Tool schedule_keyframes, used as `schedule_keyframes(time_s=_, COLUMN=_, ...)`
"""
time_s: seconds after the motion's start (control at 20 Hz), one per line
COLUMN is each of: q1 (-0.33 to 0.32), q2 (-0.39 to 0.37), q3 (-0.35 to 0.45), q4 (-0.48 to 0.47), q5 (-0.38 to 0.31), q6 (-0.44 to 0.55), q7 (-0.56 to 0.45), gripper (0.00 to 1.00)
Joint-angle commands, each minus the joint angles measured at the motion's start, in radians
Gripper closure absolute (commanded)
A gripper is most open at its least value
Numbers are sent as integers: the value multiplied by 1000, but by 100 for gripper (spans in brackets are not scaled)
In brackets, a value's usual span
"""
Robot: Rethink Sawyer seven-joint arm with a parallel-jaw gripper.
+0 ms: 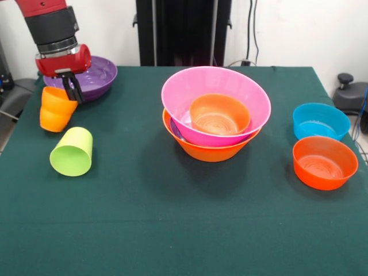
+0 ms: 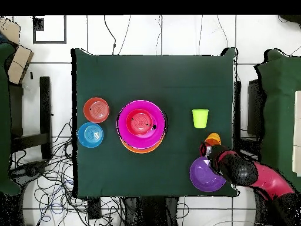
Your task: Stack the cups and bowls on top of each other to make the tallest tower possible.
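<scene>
My gripper (image 1: 72, 88) is at the table's left side, shut on the rim of the orange cup (image 1: 56, 109), which hangs tilted below it. The lime green cup (image 1: 72, 151) lies on its side just in front, mouth toward the camera. A purple bowl (image 1: 95, 77) sits behind the gripper. At mid-table stands the tower: a yellow-orange bowl (image 1: 210, 152) at the base, a pink bowl (image 1: 184, 95) in it, a small red-orange bowl (image 1: 221, 115) inside that. From overhead, the gripper (image 2: 209, 147) is between the orange cup (image 2: 212, 139) and the purple bowl (image 2: 206, 175).
A blue bowl (image 1: 320, 121) and a red-orange bowl (image 1: 325, 162) sit side by side at the right edge of the green table (image 1: 172, 230). A thin purple rim (image 1: 175, 129) peeks out between the pink and yellow-orange bowls. Cables and chairs surround the table in the overhead view.
</scene>
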Motion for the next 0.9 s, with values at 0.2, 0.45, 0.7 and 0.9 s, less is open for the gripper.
schedule_keyframes(time_s=0.2, q1=79, q2=-25, q3=12, q4=-80, q5=10, q6=134, q7=-59, gripper=100)
schedule_keyframes(time_s=0.45, q1=95, q2=-73, q3=16, q4=-67, q5=59, q6=182, q7=-37, gripper=100)
schedule_keyframes(time_s=0.7, q1=118, q2=-160, q3=31, q4=-47, q5=120, q6=266, q7=-32, gripper=100)
schedule_keyframes(time_s=0.9, q1=151, q2=-261, q3=38, q4=-45, q5=190, q6=386, q7=-31, gripper=100)
